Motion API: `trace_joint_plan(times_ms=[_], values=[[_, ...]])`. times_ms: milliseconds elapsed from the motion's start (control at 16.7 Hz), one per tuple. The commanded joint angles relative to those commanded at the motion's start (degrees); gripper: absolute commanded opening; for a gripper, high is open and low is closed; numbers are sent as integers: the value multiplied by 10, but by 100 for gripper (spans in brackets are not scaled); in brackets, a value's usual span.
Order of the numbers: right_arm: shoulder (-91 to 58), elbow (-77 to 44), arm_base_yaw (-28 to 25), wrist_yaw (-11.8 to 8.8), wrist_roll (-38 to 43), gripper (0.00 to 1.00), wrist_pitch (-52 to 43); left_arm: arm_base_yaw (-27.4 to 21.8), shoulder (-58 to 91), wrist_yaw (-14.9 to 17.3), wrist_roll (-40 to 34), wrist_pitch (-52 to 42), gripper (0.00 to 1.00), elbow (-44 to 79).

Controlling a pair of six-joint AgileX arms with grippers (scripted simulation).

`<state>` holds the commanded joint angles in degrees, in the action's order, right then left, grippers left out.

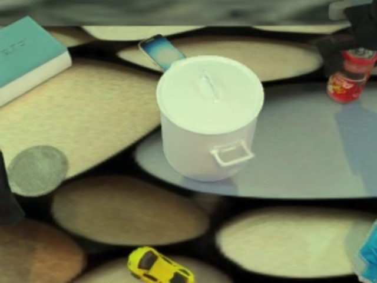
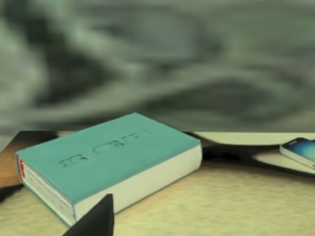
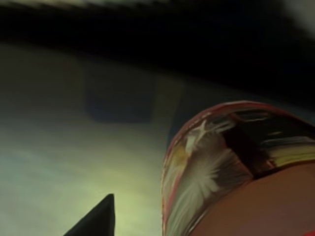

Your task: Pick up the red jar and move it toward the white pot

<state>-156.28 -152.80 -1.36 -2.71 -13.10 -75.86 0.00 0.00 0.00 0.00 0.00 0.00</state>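
The red jar [image 1: 347,73] stands at the table's far right, small, with a red lid and a red label with white marks. My right gripper [image 1: 349,46] hangs just over it, dark against the back edge. In the right wrist view the red jar [image 3: 231,172] fills one side, very close. One dark fingertip [image 3: 101,216] stands apart from it with bare table between; the other finger is hidden, so the gripper looks open. The white pot [image 1: 209,115], large and lidded with a rectangular side handle, sits mid-table, well to the left of the jar. My left gripper [image 1: 7,200] is parked at the left edge.
A teal book [image 1: 26,53] lies at the back left, also close in the left wrist view as the teal book [image 2: 108,162]. A phone [image 1: 160,50] lies behind the pot. A grey disc [image 1: 37,170], a yellow toy car [image 1: 158,266] and a blue object [image 1: 370,253] lie nearer the front.
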Motion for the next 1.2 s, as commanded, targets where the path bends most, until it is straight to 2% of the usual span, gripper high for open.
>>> trace_joint_plan(times_ms=[720,1200], values=[[0,0,0,0,0,2,0,0,0,0,0,0,100,0],[0,0,0,0,0,0,0,0,0,0,0,0,100,0]])
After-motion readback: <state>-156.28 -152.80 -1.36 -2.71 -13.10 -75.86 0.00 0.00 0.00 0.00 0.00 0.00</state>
